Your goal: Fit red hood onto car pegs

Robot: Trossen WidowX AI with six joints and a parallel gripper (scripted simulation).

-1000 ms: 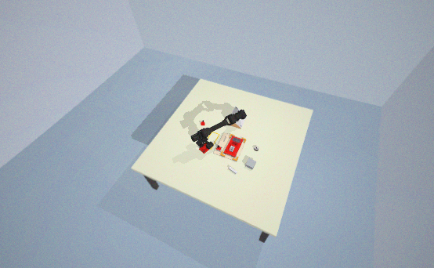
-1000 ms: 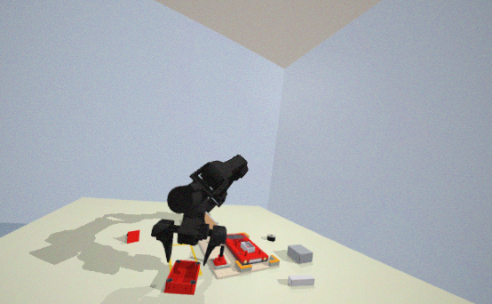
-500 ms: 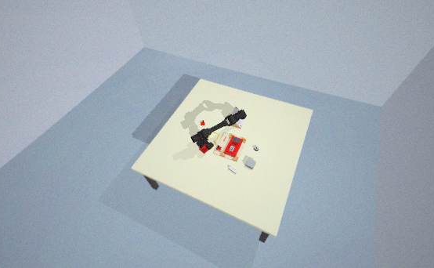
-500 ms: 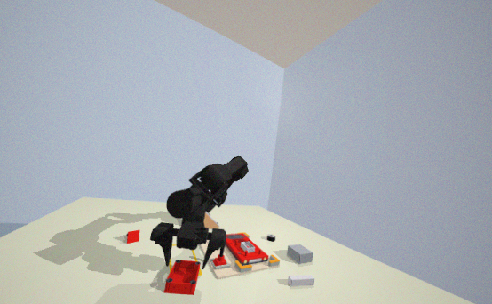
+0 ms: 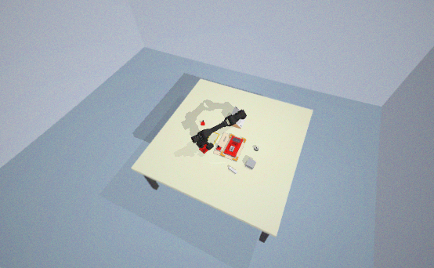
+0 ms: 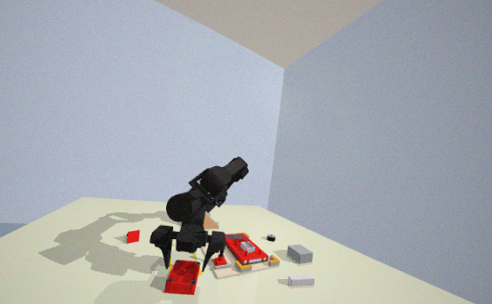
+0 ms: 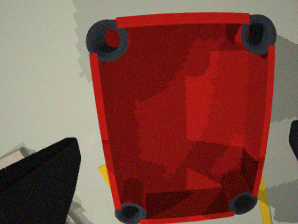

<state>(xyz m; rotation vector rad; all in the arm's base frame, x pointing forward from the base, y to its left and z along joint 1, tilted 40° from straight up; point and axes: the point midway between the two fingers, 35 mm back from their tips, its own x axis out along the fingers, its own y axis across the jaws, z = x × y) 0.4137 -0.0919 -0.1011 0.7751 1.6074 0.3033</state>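
The hood [image 5: 204, 150] [image 6: 180, 286] [image 7: 165, 85] is a red shell with a dark ringed boss at each corner. It lies roof down, hollow side up. My gripper [image 6: 186, 269] [image 7: 190, 141] is open and empty above it, one finger on each side; in the wrist view both fingers stand clear of its walls, near its lower half. The red chassis [image 5: 236, 143] [image 6: 260, 253] sits in the jig [image 6: 243, 267] with orange corner pieces. The grey engine block [image 5: 232, 148] [image 6: 247, 246] stands on its deck. The pegs are too small to count.
A red part with a dark post [image 6: 219, 261] stands beside the chassis. A small red plate [image 5: 203, 123] [image 6: 133, 236] stands behind left. A grey block [image 5: 250, 163] [image 6: 299, 253], a white bar [image 5: 232, 169] [image 6: 301, 280] and a black wheel [image 5: 256, 148] [image 6: 271, 237] lie right of the jig.
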